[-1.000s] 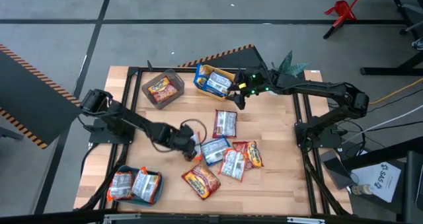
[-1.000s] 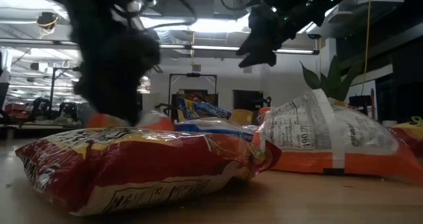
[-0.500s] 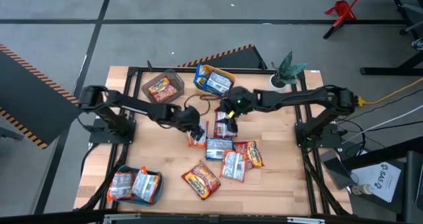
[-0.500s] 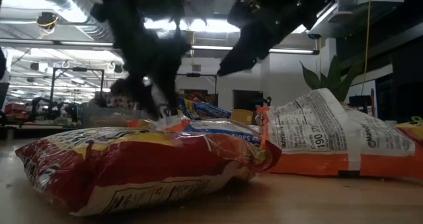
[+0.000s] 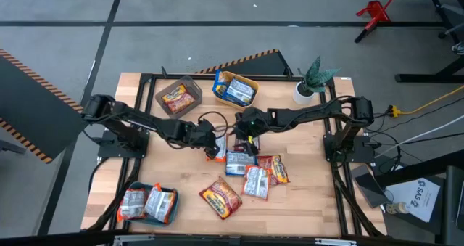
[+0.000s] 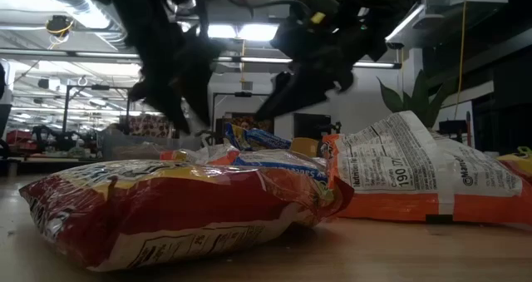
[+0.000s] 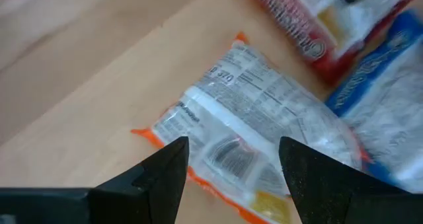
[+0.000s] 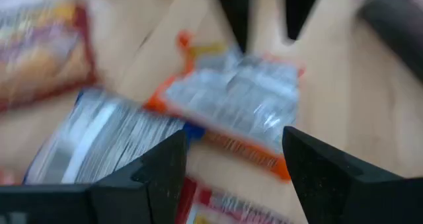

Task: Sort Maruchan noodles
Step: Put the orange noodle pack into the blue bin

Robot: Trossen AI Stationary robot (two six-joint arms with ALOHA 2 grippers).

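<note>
The left gripper (image 5: 212, 146) is held with its jaws spread apart and nothing between them, hovering over a silver-white, orange-edged flat plastic noodle packet (image 7: 254, 128) lying print-side up on the wooden counter (image 5: 304, 202). The right gripper (image 5: 250, 135) is likewise held open and empty, just above the same packet from the opposite side. In the left wrist view the packet's long axis is seen running diagonally, with one short orange end pointing toward the bare wood and the other end tucked against a blue-and-white packet (image 7: 390, 105) and a red-printed packet (image 7: 317, 19). In the right wrist view the left arm's two dark fingers (image 8: 232, 9) are shown beyond the packet, a detail not seen from the left wrist.

The high view alone shows the whole layout: a loose cluster of packets near the counter's middle, a red-orange packet (image 5: 220, 197) nearer the front edge, a grey bin (image 5: 178, 96) holding one red packet, a yellow bin (image 5: 235, 88) holding blue packets, and a teal bin (image 5: 148, 204) holding two orange-and-silver packets. The low view shows that red-orange packet large in the foreground, with both arms as dark silhouettes above.
</note>
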